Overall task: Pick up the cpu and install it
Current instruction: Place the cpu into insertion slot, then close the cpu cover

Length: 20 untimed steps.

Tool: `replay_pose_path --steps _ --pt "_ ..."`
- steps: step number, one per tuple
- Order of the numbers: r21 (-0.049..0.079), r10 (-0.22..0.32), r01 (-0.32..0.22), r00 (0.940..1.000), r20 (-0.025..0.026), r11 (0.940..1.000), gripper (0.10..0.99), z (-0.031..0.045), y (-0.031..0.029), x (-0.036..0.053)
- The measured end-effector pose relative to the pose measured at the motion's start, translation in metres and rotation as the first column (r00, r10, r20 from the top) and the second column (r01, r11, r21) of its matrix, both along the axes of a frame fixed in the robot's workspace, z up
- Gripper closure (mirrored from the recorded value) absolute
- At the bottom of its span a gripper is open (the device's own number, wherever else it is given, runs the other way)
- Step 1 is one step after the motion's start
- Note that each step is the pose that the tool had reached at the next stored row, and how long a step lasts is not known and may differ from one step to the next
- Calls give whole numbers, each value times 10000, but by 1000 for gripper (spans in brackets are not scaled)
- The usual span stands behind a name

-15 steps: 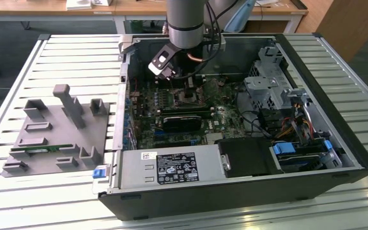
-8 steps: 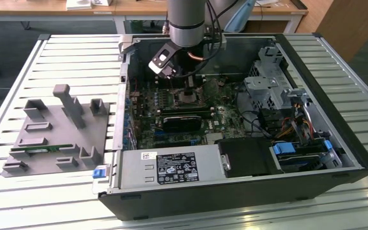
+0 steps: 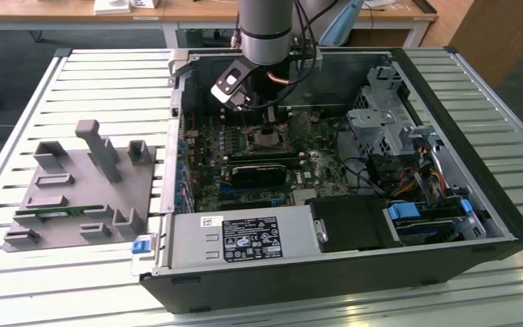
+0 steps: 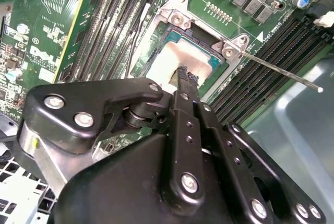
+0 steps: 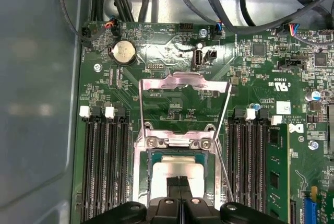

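1. The gripper (image 5: 178,181) has its fingers pressed together, tips right over the cpu (image 5: 175,166).
2. The cpu lies in the motherboard (image 5: 172,51) socket, inside the open computer case (image 3: 334,286) on the bench (image 3: 107,75).
3. The socket's metal flap (image 5: 185,84) stands open.

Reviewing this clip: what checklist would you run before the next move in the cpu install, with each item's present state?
1. cpu lying inside the socket: ok.
2. cpu seated flat and rightly oriented: cannot tell.
3. Load plate swung up off the socket: ok.
4. Lever released, clear of the cpu: ok.
5. Gripper holding nothing: ok, shut, tips over the cpu.
6. Tips off the cpu's top: cannot tell.
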State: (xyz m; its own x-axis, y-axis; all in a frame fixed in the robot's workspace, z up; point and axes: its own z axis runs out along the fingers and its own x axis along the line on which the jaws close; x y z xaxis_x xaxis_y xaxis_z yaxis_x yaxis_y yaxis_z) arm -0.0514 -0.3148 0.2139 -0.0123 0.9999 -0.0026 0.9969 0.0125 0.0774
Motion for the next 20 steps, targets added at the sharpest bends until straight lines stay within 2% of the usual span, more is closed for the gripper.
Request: replay_pose_path --steps 7,12,16,17,20 --pt "0 -1 1 10000 -21 10000 980 52 0 0" --pt "0 -2 2 10000 -35 10000 980 145 0 0" --pt "0 -2 2 10000 -41 10000 980 252 0 0" --pt "0 -2 2 10000 -53 10000 980 346 0 0" --pt "0 -2 2 10000 -65 10000 980 470 1 1"
